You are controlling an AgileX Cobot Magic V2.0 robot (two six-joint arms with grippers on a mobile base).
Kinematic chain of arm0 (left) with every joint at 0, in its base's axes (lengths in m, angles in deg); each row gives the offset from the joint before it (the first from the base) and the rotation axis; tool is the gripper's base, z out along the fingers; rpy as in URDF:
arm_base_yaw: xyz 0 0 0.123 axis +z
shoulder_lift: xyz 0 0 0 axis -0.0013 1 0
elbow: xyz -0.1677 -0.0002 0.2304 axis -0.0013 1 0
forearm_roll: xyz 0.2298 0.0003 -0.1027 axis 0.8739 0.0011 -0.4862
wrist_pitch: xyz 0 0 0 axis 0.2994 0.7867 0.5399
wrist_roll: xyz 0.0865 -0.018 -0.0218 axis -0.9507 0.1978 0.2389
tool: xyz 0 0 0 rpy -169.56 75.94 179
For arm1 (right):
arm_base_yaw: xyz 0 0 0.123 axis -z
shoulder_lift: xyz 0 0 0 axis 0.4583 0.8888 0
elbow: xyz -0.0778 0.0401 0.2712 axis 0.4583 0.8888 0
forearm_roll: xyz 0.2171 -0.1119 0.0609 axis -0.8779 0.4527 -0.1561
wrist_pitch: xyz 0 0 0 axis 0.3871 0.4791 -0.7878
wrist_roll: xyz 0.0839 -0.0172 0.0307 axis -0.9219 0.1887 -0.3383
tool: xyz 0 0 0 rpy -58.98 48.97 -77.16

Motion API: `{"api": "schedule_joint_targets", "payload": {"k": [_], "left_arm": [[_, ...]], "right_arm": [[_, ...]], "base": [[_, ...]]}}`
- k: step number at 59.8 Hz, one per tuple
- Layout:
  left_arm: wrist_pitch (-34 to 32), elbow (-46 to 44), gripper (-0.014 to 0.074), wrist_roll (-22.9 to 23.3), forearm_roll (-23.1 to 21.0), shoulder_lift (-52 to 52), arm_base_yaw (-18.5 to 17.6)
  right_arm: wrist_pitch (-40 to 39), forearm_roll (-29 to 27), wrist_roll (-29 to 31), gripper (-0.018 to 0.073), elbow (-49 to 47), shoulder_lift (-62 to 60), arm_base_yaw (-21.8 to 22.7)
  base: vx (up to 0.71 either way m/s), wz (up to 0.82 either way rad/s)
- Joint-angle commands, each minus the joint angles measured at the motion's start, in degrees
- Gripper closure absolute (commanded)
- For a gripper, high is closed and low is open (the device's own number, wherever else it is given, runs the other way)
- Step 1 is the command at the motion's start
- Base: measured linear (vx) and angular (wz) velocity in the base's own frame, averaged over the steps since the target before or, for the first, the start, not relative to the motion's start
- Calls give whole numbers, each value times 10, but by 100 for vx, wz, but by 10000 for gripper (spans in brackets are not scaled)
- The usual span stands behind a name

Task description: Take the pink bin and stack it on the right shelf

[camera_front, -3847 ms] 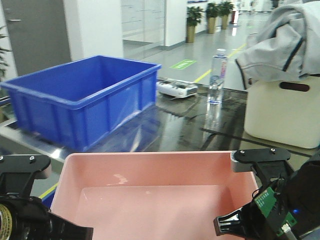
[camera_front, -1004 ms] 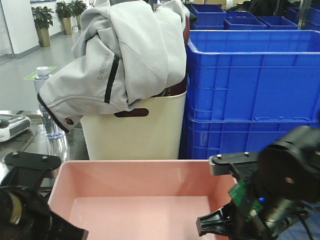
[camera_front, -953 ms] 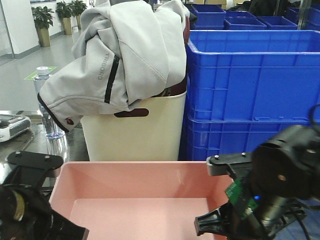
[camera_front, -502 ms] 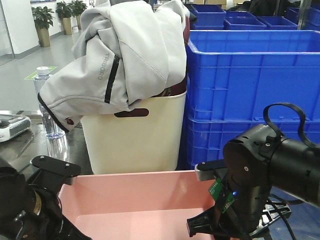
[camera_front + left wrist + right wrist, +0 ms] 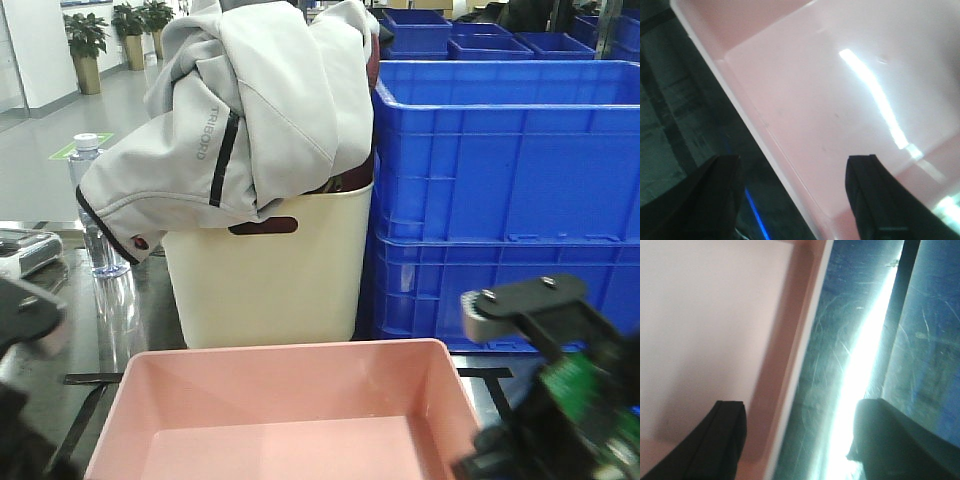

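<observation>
My pink bin (image 5: 275, 415) sits near on the taped right shelf (image 5: 135, 300), my left gripper (image 5: 790, 192) and right gripper (image 5: 795, 435) each spread wide astride a side rim, before a cream bin (image 5: 270, 280) draped with a grey "TRIBORD" jacket (image 5: 235, 110).

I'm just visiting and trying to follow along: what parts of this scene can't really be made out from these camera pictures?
- Front view: the pink bin's near half is cut off by the bottom edge.
- Front view: the left gripper is a motion-blurred smear at the left edge.
- Front view: the cream bin's contents are hidden by the grey jacket.
- Right wrist view: glare washes out the shelf deck.
</observation>
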Motion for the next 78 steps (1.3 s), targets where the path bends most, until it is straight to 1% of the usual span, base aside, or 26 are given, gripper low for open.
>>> {"api": "schedule_joint_targets", "payload": {"k": [1,7,15,21,25,30,35,39,40,45,49,55,65,73,75,78], "left_arm": [[-42,18,37,-32,-35,-61,-3],[-64,60,37,-48,-55,-124,-3],[-82,110,37,-57,-59,-197,-3],[-93,146,41,-63,-60,-243,-3],[-97,167,64,-66,-60,-268,-3],[-102,185,123,-66,-60,-289,-3],[-111,195,210,-66,-60,-299,-3],[-116,196,290,-66,-59,-301,-3],[-117,196,314,-65,-59,-301,-3],[-114,196,407,-65,-59,-301,-3],[-113,196,465,-65,-59,-301,-3],[-113,196,525,-65,-59,-301,-3],[-113,196,578,-65,-59,-301,-3],[-112,196,580,-65,-59,-307,-3],[-112,196,579,-65,-58,-313,0],[-111,196,579,-65,-61,-323,16]], "right_arm": [[-40,8,35,48,30,-70,0],[-41,2,69,48,70,-133,0],[-46,-18,111,48,122,-200,1],[-61,-26,113,49,157,-243,1],[-72,-28,118,67,179,-268,1],[-86,-38,143,132,203,-292,1],[-100,-51,159,219,217,-308,1],[-107,-57,160,306,225,-315,1],[-109,-57,159,340,226,-317,1],[-103,-56,159,433,229,-318,1],[-99,-57,158,499,229,-318,1],[-99,-57,158,573,229,-318,1],[-99,-57,157,573,229,-318,1],[-98,-57,157,571,229,-318,1],[-98,-57,157,571,229,-318,1],[-98,-57,157,571,229,-318,1]], "base": [[0,0],[0,0],[0,0],[0,0],[0,0],[0,0],[0,0],[0,0],[0,0],[0,0],[0,0],[0,0],[0,0],[0,0],[0,0],[0,0]]}}
